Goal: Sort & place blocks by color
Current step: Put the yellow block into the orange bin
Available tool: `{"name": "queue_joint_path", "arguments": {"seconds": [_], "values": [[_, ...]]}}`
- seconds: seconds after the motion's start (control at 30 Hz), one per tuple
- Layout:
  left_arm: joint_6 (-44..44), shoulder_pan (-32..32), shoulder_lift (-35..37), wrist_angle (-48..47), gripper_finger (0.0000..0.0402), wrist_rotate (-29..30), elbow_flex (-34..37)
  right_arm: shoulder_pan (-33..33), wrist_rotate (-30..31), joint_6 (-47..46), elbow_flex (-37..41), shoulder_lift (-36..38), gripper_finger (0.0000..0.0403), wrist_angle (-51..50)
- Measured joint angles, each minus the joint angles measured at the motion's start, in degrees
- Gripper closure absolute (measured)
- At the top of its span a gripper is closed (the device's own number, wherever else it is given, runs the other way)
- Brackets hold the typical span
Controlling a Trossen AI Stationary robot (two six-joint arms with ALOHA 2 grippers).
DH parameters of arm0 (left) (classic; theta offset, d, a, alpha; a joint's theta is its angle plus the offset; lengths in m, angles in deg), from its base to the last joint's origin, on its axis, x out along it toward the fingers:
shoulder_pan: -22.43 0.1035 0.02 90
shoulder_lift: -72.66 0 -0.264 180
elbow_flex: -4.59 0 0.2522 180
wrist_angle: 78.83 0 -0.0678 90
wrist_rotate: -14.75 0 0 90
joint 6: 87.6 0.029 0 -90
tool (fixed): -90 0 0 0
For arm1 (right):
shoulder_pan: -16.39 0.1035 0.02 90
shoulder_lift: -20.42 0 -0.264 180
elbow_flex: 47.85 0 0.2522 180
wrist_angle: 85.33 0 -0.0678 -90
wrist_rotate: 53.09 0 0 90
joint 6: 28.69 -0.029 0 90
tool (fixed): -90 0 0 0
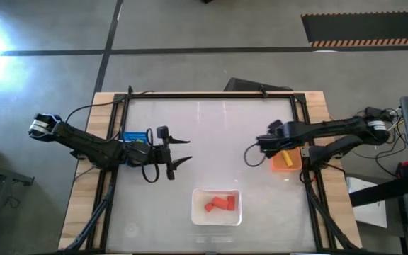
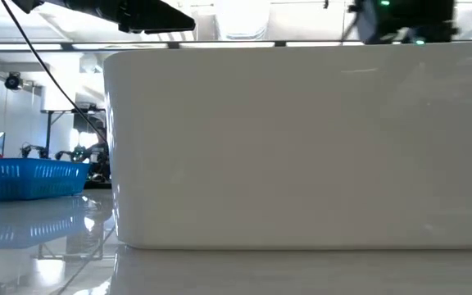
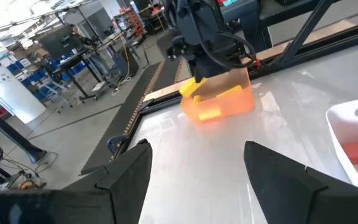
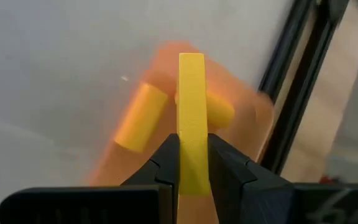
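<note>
My right gripper (image 4: 192, 143) hangs over the orange bin (image 1: 286, 160) at the table's right side, shut on a yellow block (image 4: 191, 93). Two more yellow blocks (image 4: 138, 118) lie in that bin. Red blocks (image 1: 219, 205) lie in the white tray (image 1: 217, 219) near the front edge. My left gripper (image 1: 184, 151) stands open above the table left of centre, beside the blue bin (image 1: 134, 136), with nothing between its fingers (image 3: 129, 168). My right gripper pinches the yellow block's two broad faces at one end (image 4: 192, 163) between its two fingers. The fingers come from above, slanting steeply down. The block's other end sticks out past the fingertips, and the block (image 3: 191, 88) hangs clear above the orange bin (image 3: 219, 102).
A black frame (image 1: 307, 142) runs around the white table top. In the low view the white tray's wall (image 2: 301, 147) fills most of the picture, with the blue bin (image 2: 27, 176) to its left. Bare table lies between the two arms.
</note>
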Motion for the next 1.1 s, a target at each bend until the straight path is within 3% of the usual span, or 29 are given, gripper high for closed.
{"name": "queue_joint_path", "arguments": {"seconds": [0.2, 0.4, 0.77, 1.1], "values": [[0.01, -0.03, 0.02, 0.0, 0.0163, 0.02, 0.0, 0.0, -1.96, -7.71, 9.6, 8.85, 0.0356, 5.87], [-0.04, -0.02, 0.01, 0.01, 0.0163, 0.0, 0.0, 0.02, -2.54, -12.86, 15.19, 11.93, 0.0355, 12.04], [-0.14, -0.02, 0.02, 0.02, 0.0163, -0.01, 0.0, 0.11, -7.74, -15.41, 16.96, 8.14, 0.0352, 15.82], [-0.15, -0.02, 0.02, 0.02, 0.0163, -0.01, 0.02, 0.13, -7.88, -15.11, 16.8, 4.14, 0.0307, 16.19]]}}
